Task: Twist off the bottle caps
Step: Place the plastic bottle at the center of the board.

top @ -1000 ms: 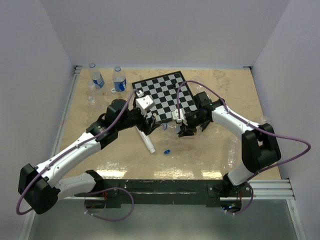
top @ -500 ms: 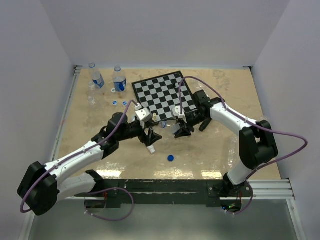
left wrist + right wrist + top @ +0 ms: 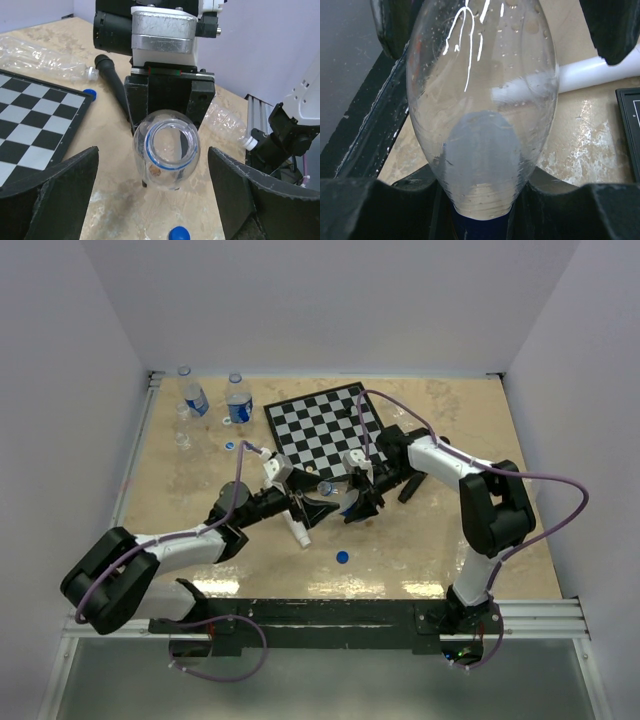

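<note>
- Grippers: left gripper [image 3: 310, 508] has its jaws spread wide and holds nothing. Its fingers [image 3: 50, 200] flank the bottle mouth without touching it. The right gripper [image 3: 352, 502] is clamped on the bottle body and holds it on its side, mouth toward the left gripper.
- Table [image 3: 450, 420]: flat, tan, marbled, glossy.
- Chessboard [image 3: 325, 430]: thin flat panel of black and white squares with a dark rim, set askew at mid-table.
- Bottle [image 3: 166, 150]: clear thin plastic with a rounded shoulder. The round neck is open and a blue ring is left on it. Droplets show inside in the right wrist view. It sits just off the chessboard's near edge and seems lifted off the table.
- Upright bottles [image 3: 195, 397]: two at back left with blue labels; I cannot tell whether they are capped.
- Lying bottles [image 3: 40, 52]: two in the left wrist view, clear and ribbed, well apart. Each looks capped, and their pale caps [image 3: 248, 144] are small and round.
- Cap [image 3: 178, 233]: small blue disc loose on the table, near the open mouth. A second cap [image 3: 89, 92] lies at the chessboard edge.
- Judgement: this bottle is done.
- Next: set it down and go to a capped one. That calls for a firm hold on the body without buckling the thin wall, and a square pinch on the small cap.
</note>
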Available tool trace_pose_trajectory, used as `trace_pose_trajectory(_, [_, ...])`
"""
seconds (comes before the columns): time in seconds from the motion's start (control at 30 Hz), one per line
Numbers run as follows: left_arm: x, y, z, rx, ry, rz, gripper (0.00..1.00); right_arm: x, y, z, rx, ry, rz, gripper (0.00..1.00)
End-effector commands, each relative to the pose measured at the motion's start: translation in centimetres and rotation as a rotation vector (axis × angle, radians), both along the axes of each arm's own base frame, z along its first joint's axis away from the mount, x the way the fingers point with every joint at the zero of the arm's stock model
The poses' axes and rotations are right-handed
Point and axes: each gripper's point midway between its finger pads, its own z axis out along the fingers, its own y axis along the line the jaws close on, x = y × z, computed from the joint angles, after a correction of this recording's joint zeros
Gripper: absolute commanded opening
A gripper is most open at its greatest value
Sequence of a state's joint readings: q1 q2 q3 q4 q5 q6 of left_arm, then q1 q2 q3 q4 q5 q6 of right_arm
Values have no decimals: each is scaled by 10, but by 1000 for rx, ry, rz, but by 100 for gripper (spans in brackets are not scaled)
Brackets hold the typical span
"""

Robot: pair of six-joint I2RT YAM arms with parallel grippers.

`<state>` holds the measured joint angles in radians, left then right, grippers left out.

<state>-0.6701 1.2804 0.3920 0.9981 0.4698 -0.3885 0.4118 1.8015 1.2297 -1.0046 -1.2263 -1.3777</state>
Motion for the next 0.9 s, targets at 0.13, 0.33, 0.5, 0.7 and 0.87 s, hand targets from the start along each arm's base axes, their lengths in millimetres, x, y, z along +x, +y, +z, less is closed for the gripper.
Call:
trace_pose_trajectory(0.13, [-1, -21, 47, -129, -113, -79, 78, 1, 4, 19, 66, -33, 19, 15])
trace_pose_trajectory(0.33, [2, -27, 50, -76, -121, -99, 13, 2, 2, 14, 42, -55, 24, 28])
trace_pose_trajectory(0.5, [10, -32, 43, 67, -118, -105, 0, 6, -1, 18, 11, -103, 27, 61])
trace_pose_trajectory(0.7, [17, -31, 38, 253, -136, -135, 0, 17, -1, 35, -2, -151, 14, 76])
trace_pose_trajectory(0.87, [19, -31, 35, 354, -144, -169, 0, 31, 4, 57, -5, -186, -11, 75])
